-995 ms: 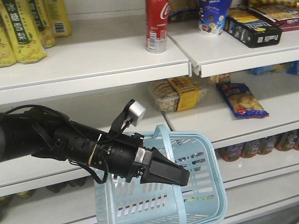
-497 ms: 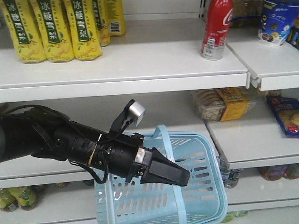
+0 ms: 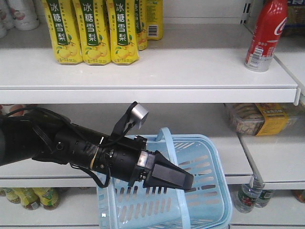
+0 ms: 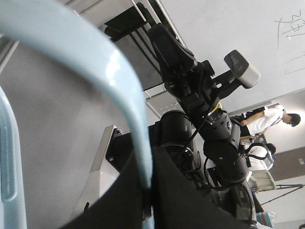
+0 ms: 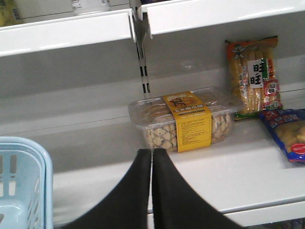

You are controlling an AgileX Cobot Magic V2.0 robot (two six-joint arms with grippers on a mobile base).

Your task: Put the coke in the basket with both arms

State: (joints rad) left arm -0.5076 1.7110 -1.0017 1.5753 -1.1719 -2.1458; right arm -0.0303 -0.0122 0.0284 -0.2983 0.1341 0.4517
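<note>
The coke [image 3: 266, 36], red with white script, stands on the upper shelf at the far right, well above both grippers. The pale blue basket [image 3: 209, 200] hangs low in the middle. Its handle [image 4: 112, 71] runs down between the jaws of my left gripper [image 4: 148, 191], which is shut on it; the right gripper is hidden in the front view. My left gripper [image 3: 187, 182], on the arm carrying a silver cylinder [image 3: 139, 114], crosses in front of the basket. The right gripper is shut with nothing in it [image 5: 152, 160], and the basket's corner [image 5: 24, 181] lies to its left.
Yellow drink cartons [image 3: 97, 31] line the upper shelf [image 3: 190, 71] on the left. A clear biscuit box with a yellow label [image 3: 259, 119] sits on the middle shelf at the right, straight ahead of the right gripper [image 5: 186, 119]. Snack bags [image 5: 252, 76] lie further right. Bottles [image 3: 248, 195] stand below.
The whole shelf has slid to the right in the front view, taking the coke from top centre to the far right. The arm and basket keep the same place in the frame.
</note>
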